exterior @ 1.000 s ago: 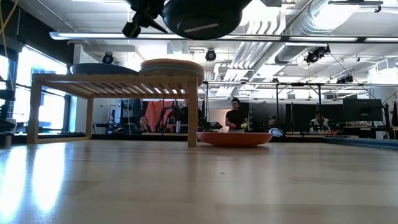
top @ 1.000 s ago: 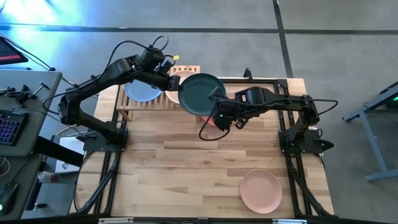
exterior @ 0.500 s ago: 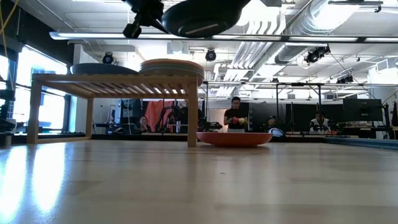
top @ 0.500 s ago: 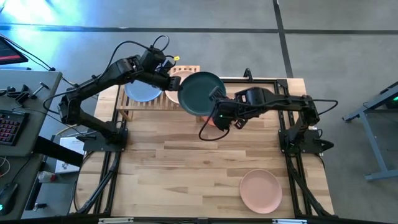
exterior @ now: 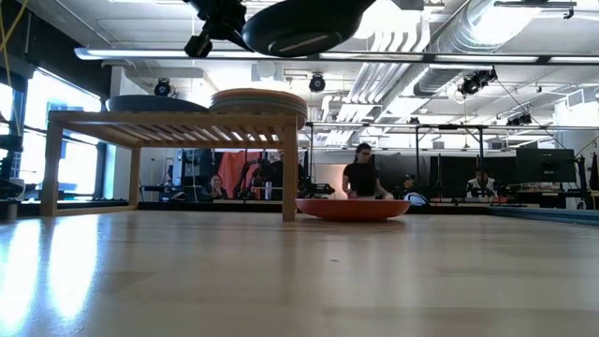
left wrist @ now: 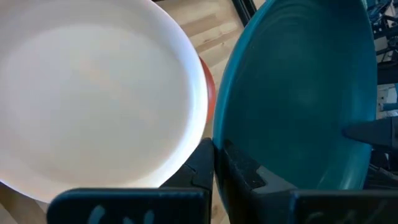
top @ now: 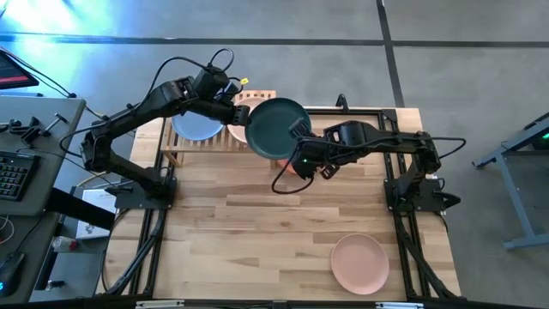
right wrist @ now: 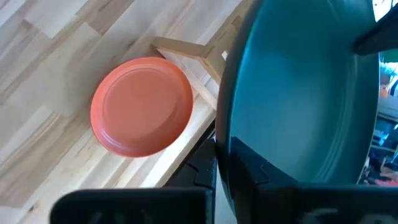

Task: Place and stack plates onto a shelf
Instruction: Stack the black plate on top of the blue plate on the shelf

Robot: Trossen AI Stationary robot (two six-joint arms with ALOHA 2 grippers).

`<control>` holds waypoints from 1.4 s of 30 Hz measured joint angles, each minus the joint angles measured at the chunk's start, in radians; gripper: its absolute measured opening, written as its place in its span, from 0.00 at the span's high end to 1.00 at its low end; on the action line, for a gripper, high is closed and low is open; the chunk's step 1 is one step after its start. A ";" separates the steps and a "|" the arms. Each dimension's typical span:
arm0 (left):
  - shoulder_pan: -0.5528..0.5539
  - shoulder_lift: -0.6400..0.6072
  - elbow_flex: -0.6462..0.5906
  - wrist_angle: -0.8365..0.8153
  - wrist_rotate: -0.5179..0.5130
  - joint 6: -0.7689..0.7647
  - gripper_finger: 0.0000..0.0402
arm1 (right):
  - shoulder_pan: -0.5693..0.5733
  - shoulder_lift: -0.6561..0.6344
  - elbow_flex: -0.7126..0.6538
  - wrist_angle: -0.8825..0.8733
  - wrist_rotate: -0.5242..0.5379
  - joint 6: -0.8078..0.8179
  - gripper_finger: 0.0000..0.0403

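Dark teal plate near-level, concave side up; left end effector, right end effector both pinch rim.

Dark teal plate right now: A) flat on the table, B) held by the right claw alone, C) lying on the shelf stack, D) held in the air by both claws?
D: the dark teal plate hangs above the shelf, its rim pinched by the left claw and the right claw.
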 joint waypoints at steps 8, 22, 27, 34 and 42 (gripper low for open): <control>0.029 0.000 0.000 -0.018 0.011 0.025 0.99 | -0.001 0.000 0.000 0.004 0.008 0.087 0.81; 0.151 -0.052 0.000 -0.159 -0.012 0.057 0.99 | -0.001 0.000 0.000 -0.086 0.054 0.207 0.73; 0.218 -0.087 0.000 -0.245 -0.043 0.055 0.99 | 0.000 0.000 0.000 -0.086 0.048 0.234 0.73; 0.293 -0.164 0.000 -0.375 -0.128 0.030 0.99 | 0.000 0.000 0.000 -0.088 0.019 0.234 0.73; 0.366 -0.256 0.000 -0.551 -0.272 -0.058 0.99 | 0.000 0.000 0.000 -0.088 0.005 0.233 0.73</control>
